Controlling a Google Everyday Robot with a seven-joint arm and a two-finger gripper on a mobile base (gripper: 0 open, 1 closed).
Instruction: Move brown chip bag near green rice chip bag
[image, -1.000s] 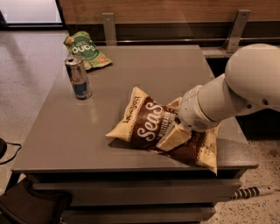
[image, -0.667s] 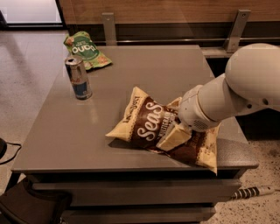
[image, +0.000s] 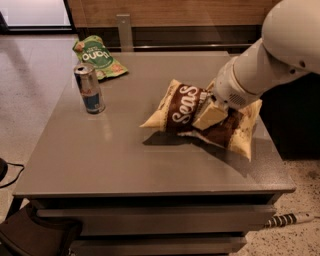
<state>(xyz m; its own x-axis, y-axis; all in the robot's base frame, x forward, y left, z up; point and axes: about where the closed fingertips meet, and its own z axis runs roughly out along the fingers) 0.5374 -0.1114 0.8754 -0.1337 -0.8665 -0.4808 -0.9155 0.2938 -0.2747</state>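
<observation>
The brown chip bag (image: 182, 107), dark brown with cream-yellow ends and white script, hangs tilted just above the grey table (image: 125, 155), right of centre, with its shadow on the tabletop below. My gripper (image: 208, 113) comes in from the right on a white arm and is shut on the middle of the bag. The green rice chip bag (image: 97, 57) lies flat at the table's far left corner, well apart from the brown bag.
A silver-and-blue can (image: 90, 89) stands upright on the left side of the table, just in front of the green bag. A wooden wall and rail run behind the table. Tiled floor lies to the left, and a cable (image: 287, 219) lies at the lower right.
The brown chip bag has risen off the tabletop in my gripper and shifted slightly back and right. The can and the green bag have not moved.
</observation>
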